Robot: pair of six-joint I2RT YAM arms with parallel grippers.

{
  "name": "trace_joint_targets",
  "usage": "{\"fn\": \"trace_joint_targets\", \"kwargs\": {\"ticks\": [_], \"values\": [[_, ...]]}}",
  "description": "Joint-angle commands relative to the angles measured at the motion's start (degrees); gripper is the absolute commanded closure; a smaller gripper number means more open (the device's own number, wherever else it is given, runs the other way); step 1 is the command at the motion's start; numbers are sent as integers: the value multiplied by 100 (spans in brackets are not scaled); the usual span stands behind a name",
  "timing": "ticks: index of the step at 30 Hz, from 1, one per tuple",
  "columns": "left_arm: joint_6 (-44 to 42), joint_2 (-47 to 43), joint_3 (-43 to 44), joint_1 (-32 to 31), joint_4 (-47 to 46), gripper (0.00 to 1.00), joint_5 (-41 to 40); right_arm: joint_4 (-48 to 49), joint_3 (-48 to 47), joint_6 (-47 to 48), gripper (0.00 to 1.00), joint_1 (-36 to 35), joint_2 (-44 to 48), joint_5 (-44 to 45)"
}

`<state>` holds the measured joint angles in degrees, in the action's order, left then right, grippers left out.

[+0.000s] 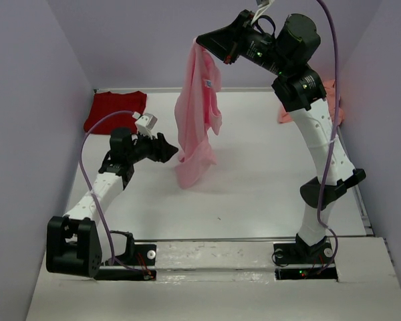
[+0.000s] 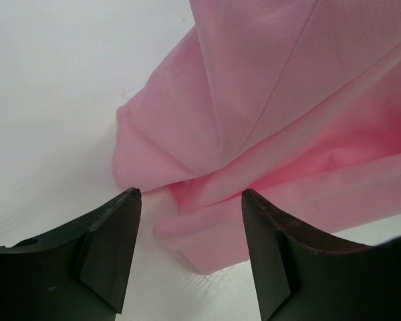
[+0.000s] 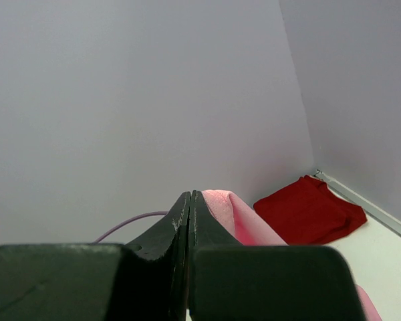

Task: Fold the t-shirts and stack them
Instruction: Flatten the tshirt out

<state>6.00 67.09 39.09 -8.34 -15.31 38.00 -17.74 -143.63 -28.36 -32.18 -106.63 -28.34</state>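
We grip the pink shirt (image 1: 195,120) aloft in the right end effector (image 1: 202,45); the wide-open left end effector (image 2: 190,195) may catch doubled folds.

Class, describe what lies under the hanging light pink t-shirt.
The light pink t-shirt has its lower end bunched on the white table, with the open left gripper beside it. Anything beneath those folds is covered.

White table (image 1: 254,194) with pale lavender walls (image 1: 120,40) on three sides
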Motion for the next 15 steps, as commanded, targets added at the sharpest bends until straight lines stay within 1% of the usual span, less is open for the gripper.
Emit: {"fn": "trace_joint_targets", "kwargs": {"ticks": [1, 10, 13, 14, 15], "values": [[-29, 146, 81, -97, -420, 30, 585, 201, -262, -82, 100, 46, 46, -75], [-11, 533, 204, -335, -640, 30, 762, 174, -244, -91, 100, 46, 63, -102], [-37, 691, 344, -397, -684, 47, 736, 165, -209, -82, 100, 46, 107, -110], [-55, 822, 380, -405, -684, 55, 735, 165, -192, -91, 100, 46, 116, -111], [-81, 893, 423, -405, -684, 56, 735, 157, -165, -91, 100, 46, 116, -119]]}}
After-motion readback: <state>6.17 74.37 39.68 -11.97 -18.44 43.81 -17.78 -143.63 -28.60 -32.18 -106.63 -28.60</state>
